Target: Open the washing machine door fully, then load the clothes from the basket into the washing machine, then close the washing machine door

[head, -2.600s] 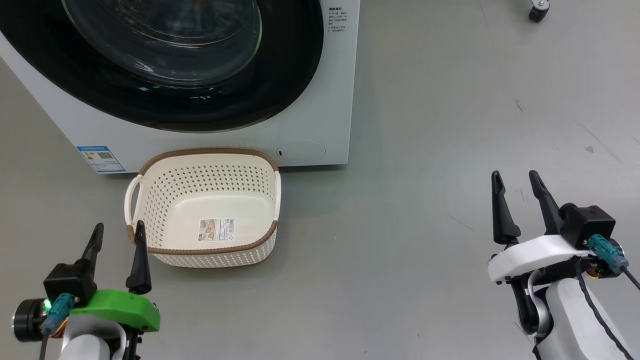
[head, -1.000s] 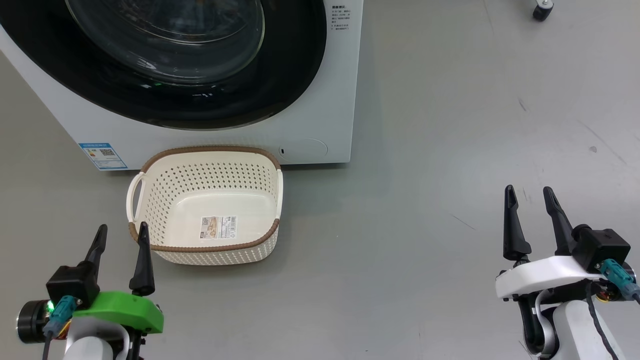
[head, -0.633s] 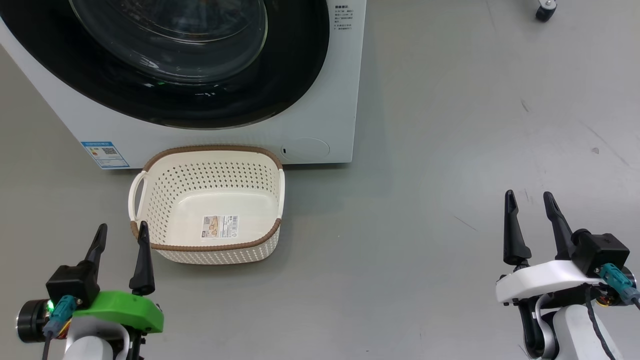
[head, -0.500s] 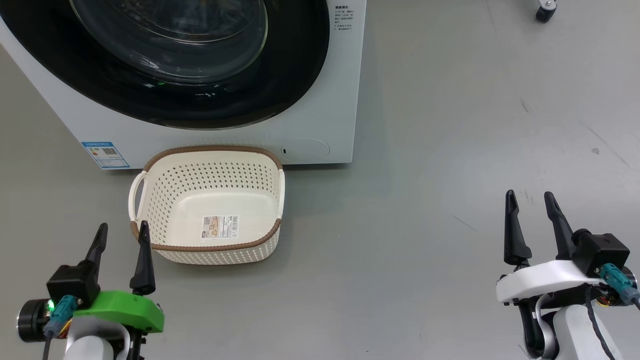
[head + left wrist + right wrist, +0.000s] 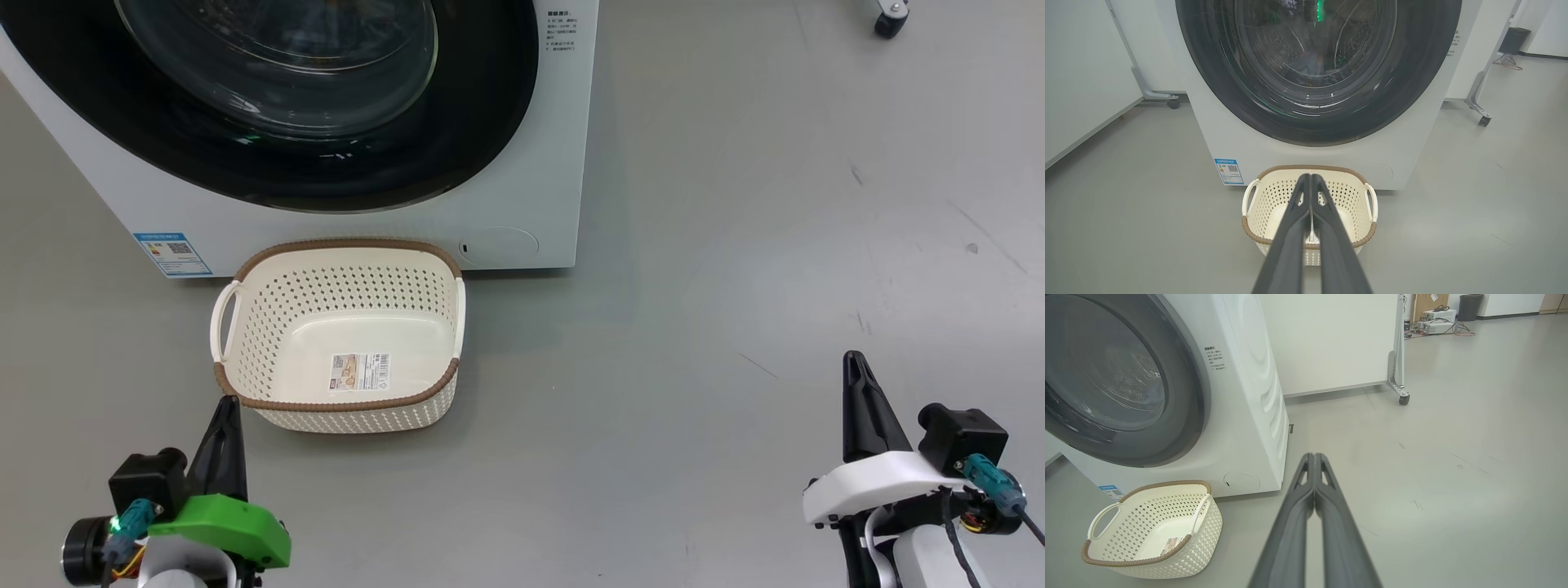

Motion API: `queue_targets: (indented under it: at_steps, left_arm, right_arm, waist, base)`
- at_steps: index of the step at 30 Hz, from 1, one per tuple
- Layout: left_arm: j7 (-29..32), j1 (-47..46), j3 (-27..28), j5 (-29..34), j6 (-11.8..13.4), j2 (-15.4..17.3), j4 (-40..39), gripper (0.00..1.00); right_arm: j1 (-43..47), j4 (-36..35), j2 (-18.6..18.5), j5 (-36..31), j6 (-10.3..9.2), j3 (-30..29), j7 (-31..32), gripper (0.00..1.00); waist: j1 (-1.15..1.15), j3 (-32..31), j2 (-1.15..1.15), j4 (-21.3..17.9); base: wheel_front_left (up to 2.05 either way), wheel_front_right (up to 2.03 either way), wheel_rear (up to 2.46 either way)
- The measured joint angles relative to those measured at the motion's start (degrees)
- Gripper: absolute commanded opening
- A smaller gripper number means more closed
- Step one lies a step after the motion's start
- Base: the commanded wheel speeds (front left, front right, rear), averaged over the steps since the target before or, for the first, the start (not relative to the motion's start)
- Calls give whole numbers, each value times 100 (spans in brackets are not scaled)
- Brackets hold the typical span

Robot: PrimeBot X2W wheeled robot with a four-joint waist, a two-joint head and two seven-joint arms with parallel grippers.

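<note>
Before basket (image 5: pixel 351 286), end effectors (image 5: pixel 226 402) (image 5: pixel 854 357) newly pinched.

White washing machine (image 5: pixel 563 139), glossy black-rimmed door (image 5: pixel 482 114) shut, cream perforated basket (image 5: pixel 343 243) upright, empty, just before it

The washing machine door (image 5: pixel 482 139) had a glossy black rim around clear glass; the basket (image 5: pixel 351 418) was matt perforated plastic, the washing machine (image 5: pixel 559 147) smooth white

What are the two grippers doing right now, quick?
Left gripper: closed, holding nothing.
Right gripper: closed, holding nothing.
</note>
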Motion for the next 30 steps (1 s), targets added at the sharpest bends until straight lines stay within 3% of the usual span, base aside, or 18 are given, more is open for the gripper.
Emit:
queue_targets:
  at_steps: [30]
  left_arm:
    - [639,-135,163,-2180,0,-33,32,0]
  right_arm:
    - [-107,58,32,2208,77,-304,565,0]
  waist:
    - [0,-6,0,-56]
  base:
    - [0,0,0]
